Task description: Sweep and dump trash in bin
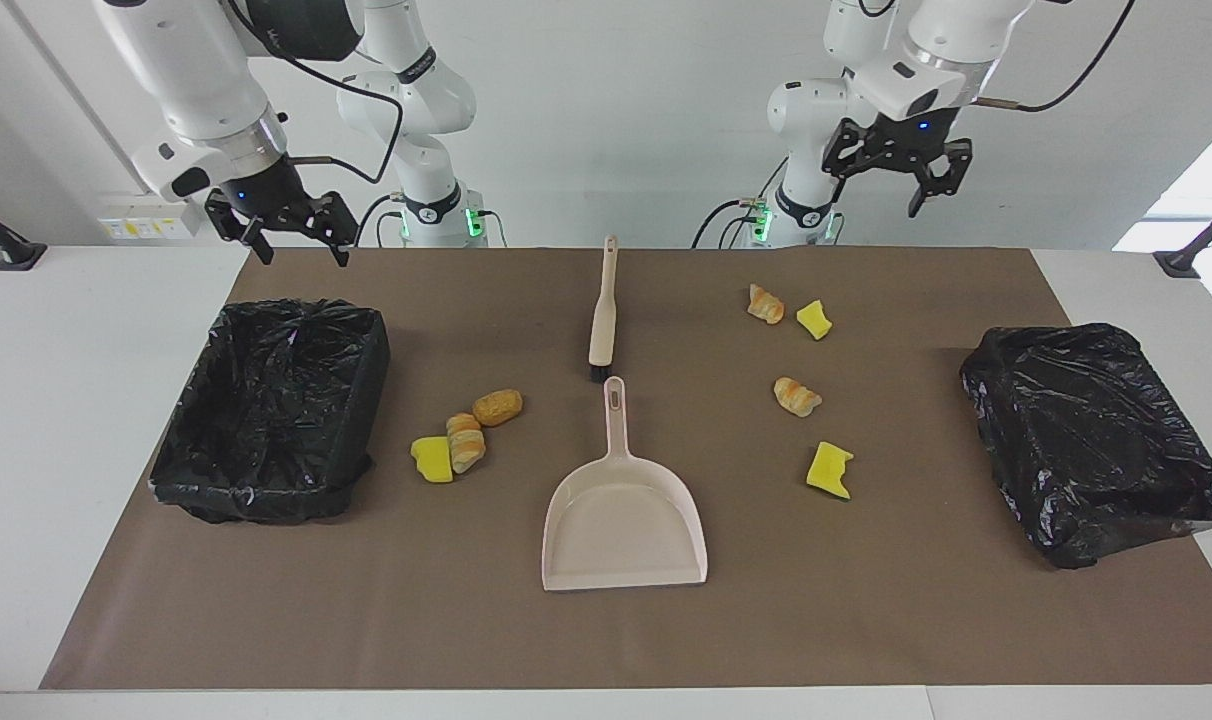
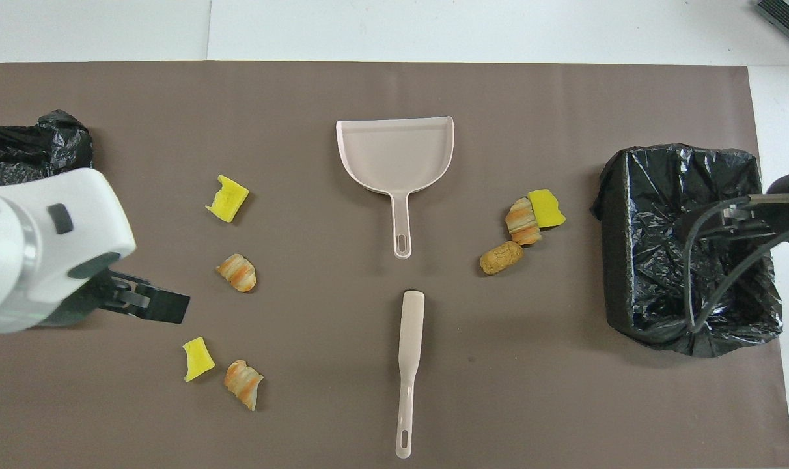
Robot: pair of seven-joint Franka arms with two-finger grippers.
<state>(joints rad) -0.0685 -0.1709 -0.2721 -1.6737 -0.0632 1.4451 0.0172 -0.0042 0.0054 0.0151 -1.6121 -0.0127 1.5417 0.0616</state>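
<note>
I see both hands spread, empty, up in the air: left hand (image 1: 897, 177), right hand (image 1: 291, 228). Brush (image 1: 602, 312) and dustpan (image 1: 625, 519) lie in line mid-surface, bristles at pan handle, axis 12–6 facing view; pan mouth at 6. Trash (image 1: 795, 396) flanks them, easy sweeping toward either bin (image 1: 271, 412).

Both arms are glossy white with rounded joints and black bands. Both hands are black and linked; the left hand (image 1: 898, 180) shows a blue light. Black cables loop alongside; bases glow green.
</note>
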